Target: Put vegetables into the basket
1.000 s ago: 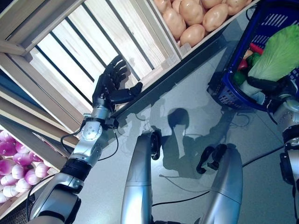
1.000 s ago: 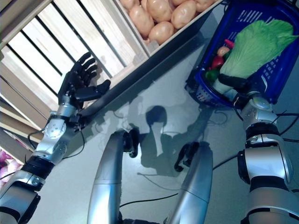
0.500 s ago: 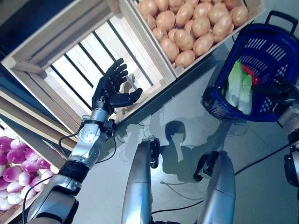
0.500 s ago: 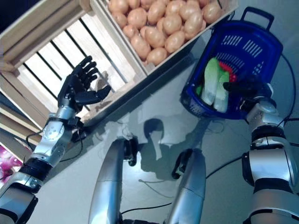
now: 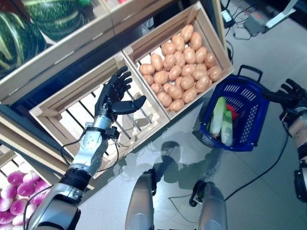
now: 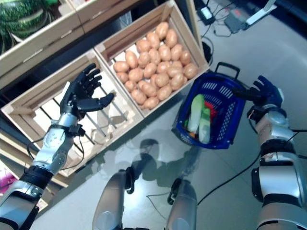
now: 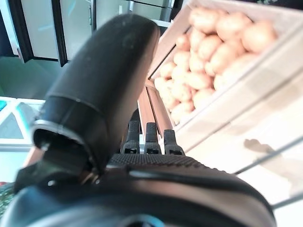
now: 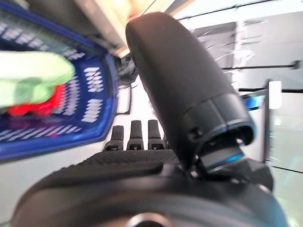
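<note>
A blue plastic basket (image 5: 251, 94) stands on the floor at the right, below the potato crate. In it lie pale green leafy vegetables (image 5: 218, 116) and something red (image 5: 231, 112). My right hand (image 5: 289, 94) hangs open just right of the basket's rim, fingers spread, holding nothing; its wrist view looks past straight fingers (image 8: 135, 133) at the basket (image 8: 90, 85). My left hand (image 5: 115, 92) is raised open over an empty slatted wooden crate (image 5: 57, 103), clear of everything. Its fingers (image 7: 151, 137) point toward the potatoes.
A wooden crate (image 5: 207, 25) full of potatoes (image 5: 180, 67) sits between the empty crate and the basket. Dark green striped squashes (image 5: 29, 24) lie on the shelf above. Purple-white onions (image 5: 17, 191) fill a bin at lower left. Cables and a grey box (image 5: 253, 21) lie on the floor at top right.
The camera has drawn back, widening the whole scene. My right hand has let go of the leafy vegetable, which now lies in the basket, and has withdrawn to the basket's right side. The left hand stays open.
</note>
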